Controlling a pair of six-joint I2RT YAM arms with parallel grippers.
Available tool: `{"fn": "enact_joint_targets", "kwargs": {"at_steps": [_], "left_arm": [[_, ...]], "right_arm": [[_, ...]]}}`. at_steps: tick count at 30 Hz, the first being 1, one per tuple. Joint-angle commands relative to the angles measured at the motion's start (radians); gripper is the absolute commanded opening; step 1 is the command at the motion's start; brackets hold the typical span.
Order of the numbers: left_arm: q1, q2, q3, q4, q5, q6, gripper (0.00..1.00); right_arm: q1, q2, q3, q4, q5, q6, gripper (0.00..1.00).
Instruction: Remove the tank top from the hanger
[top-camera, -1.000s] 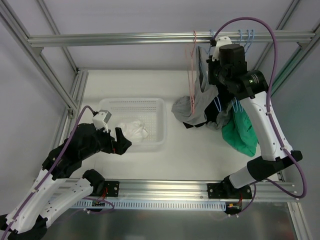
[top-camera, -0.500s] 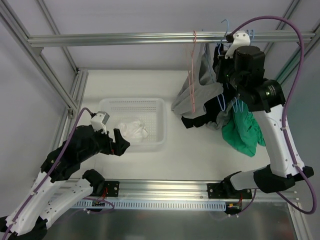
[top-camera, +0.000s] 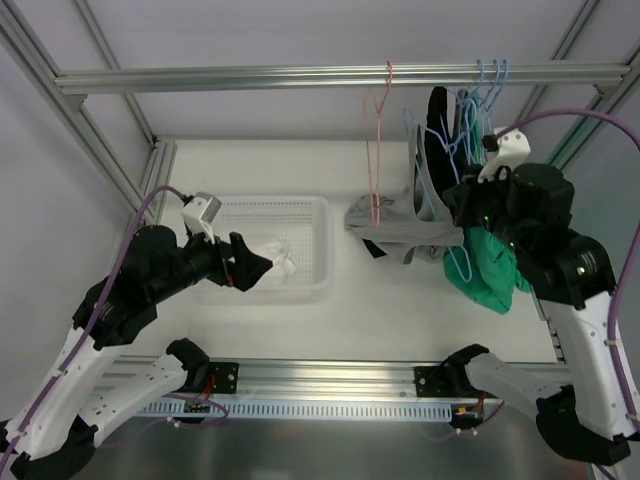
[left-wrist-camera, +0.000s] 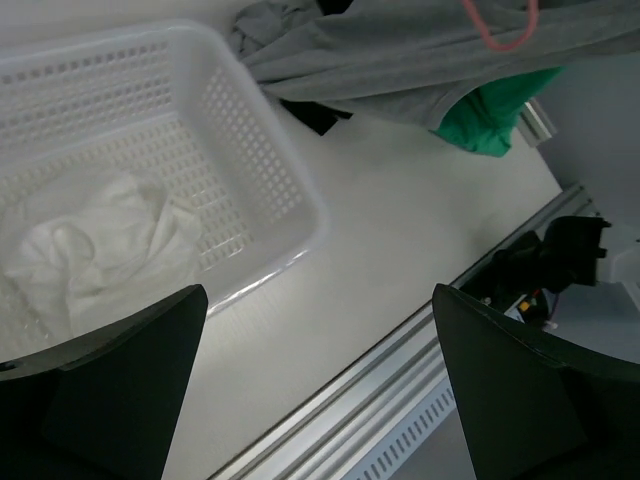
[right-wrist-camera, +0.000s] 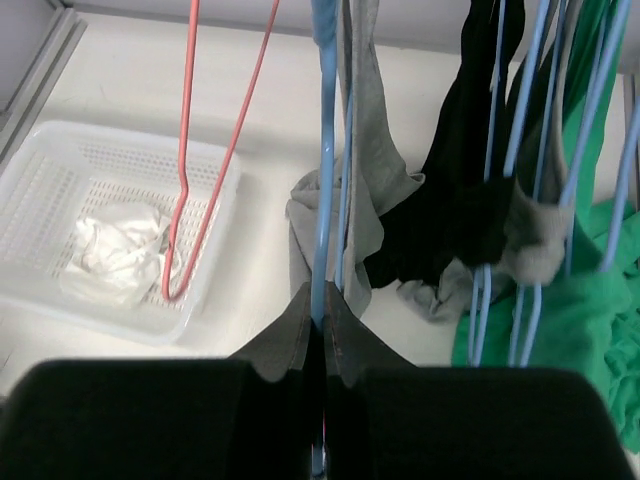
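1. The rail (top-camera: 300, 76) is crowded at its right end, so neighbouring hangers could be snagged if the held one is swung.
2. The basket (top-camera: 322, 250), with a white cloth (top-camera: 268, 258) in it, lies left of the clothes. A garment dropped early would likely land on the table instead.
3. The grey tank top (top-camera: 395, 222) is draped on the blue hanger (right-wrist-camera: 322, 150) and sags beside a black garment (top-camera: 437, 130) and a green garment (top-camera: 485, 270), which might be dragged along.
4. The hanger's thin wire is pinched by the clenched right gripper (right-wrist-camera: 319, 318), where it could twist or slip.
5. The left gripper (top-camera: 248, 270) is held spread and empty over the basket, apart from the tank top.
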Motion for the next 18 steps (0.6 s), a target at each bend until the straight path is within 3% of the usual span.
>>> {"fn": "enact_joint_targets", "kwargs": {"at_steps": [1, 4, 7, 11, 15, 18], "left_arm": [[0.002, 0.093, 0.09, 0.189, 0.196, 0.034, 0.99], [0.001, 0.172, 0.162, 0.347, 0.342, 0.004, 0.99], [-0.056, 0.282, 0.267, 0.441, 0.369, -0.013, 0.99], [-0.356, 0.521, 0.476, 0.441, 0.132, 0.149, 0.99], [-0.536, 0.705, 0.675, 0.439, -0.089, 0.278, 0.99], [-0.57, 0.825, 0.8, 0.439, -0.185, 0.312, 0.99]], "right_arm": [[-0.002, -0.154, -0.054, -0.02, -0.066, 0.011, 0.0], [-0.002, -0.269, -0.106, -0.066, -0.104, 0.005, 0.0], [-0.002, -0.37, -0.131, -0.129, -0.167, 0.005, 0.0], [-0.002, -0.476, -0.132, -0.225, -0.235, 0.019, 0.0], [-0.004, -0.538, -0.07, -0.32, -0.193, 0.034, 0.0], [-0.002, -0.55, 0.025, -0.406, -0.164, 0.039, 0.0]]}}
